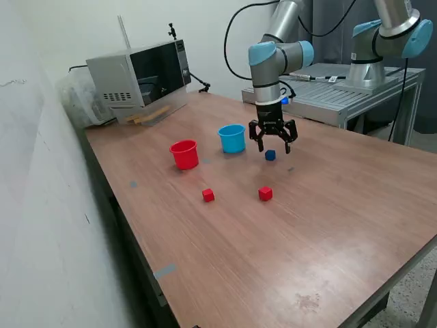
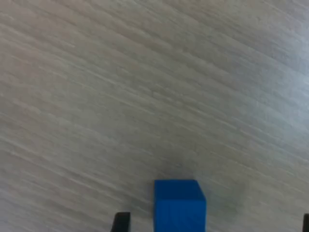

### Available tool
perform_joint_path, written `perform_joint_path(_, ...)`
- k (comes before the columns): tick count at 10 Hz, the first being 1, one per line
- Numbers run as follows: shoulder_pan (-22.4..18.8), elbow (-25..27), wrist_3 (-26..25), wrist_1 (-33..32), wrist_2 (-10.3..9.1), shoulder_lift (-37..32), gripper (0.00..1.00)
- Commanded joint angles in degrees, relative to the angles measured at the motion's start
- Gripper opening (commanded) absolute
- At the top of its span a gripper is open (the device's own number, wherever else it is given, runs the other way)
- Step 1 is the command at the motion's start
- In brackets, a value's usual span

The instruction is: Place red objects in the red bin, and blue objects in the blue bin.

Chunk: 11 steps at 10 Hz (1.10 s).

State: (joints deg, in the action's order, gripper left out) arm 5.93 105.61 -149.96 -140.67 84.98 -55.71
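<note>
A: Here's the gripper (image 1: 272, 144) hanging just above the wooden table (image 1: 328, 225), jaws spread wide with nothing between them

B: And right below it sits a dark blue cube (image 1: 270, 155), resting on the table. The wrist view shows that cube (image 2: 179, 205) lying between the two dark fingertips (image 2: 121, 222), apart from both

A: Only one blue cube shows up from here. What about the reds?

B: Two red cubes, both on the table nearer the camera: one (image 1: 208, 195) toward the exterior view's left, the other (image 1: 265, 193) toward its right, well apart from each other

A: And the bins?

B: The light blue cup (image 1: 232, 139) stands upright just beside the gripper, on the exterior view's left of it. The red cup (image 1: 184, 154) stands near it, further left; what either cup holds can't be made out

A: A microwave (image 1: 140, 78) sits at the table's far corner
</note>
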Motion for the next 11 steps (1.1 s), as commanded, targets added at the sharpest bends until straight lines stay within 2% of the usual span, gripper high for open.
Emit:
perform_joint_path(1,0.13,-0.14,0.01,-0.39,0.09,0.52,1.00)
perform_joint_path(4,0.31,-0.05,0.01,-0.39,0.09,0.60,1.00)
perform_joint_path(5,0.48,0.03,0.01,-0.39,0.09,0.60,0.00)
perform_joint_path(11,0.49,-0.05,0.63,-0.22,0.97,0.60,0.00)
